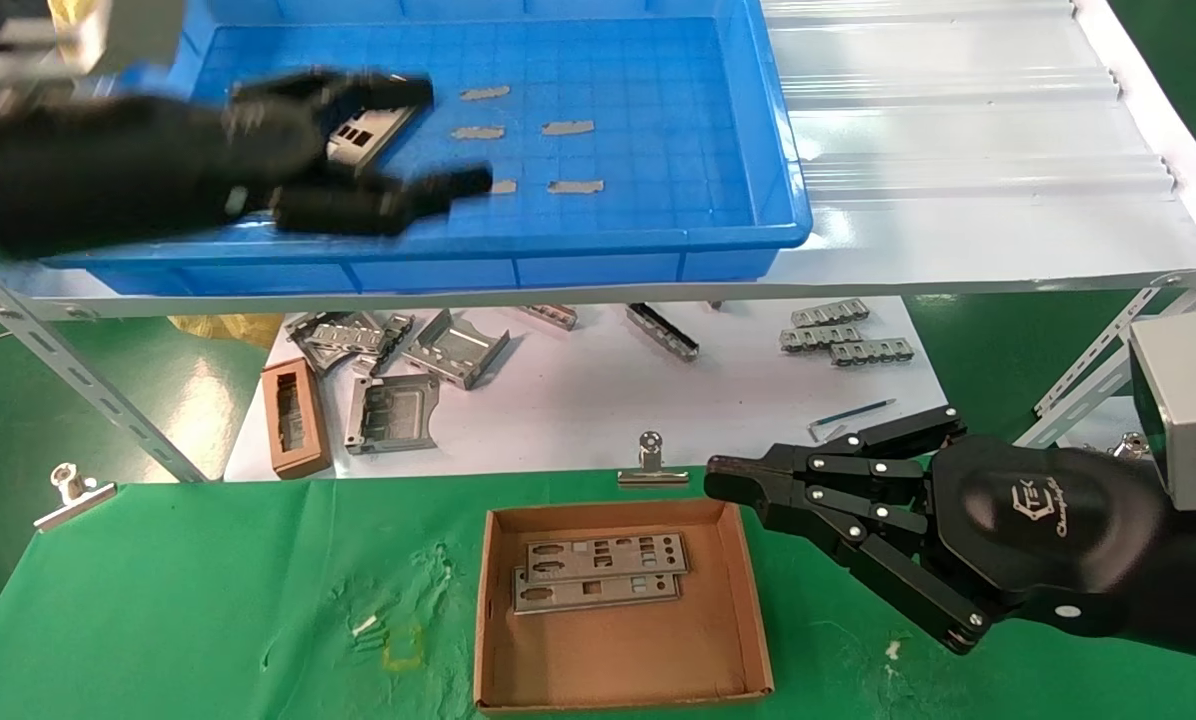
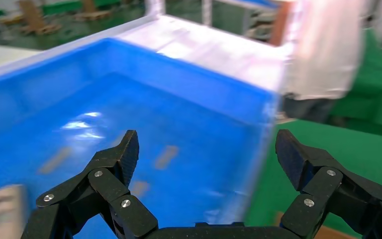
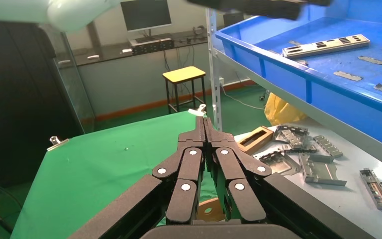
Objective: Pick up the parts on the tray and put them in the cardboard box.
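Left gripper (image 1: 413, 140) is hovering over the tray (image 1: 658, 245), jaws wide open and holding nothing, beside one plate (image 1: 363, 135) lying flat on the tray floor. Two plates (image 1: 598, 570) are lying flat, overlapping, in the box (image 1: 748, 600) on the green cloth (image 1: 208, 600). Right gripper (image 1: 733, 485) is sitting idle just beside the box, jaws fully closed, empty.
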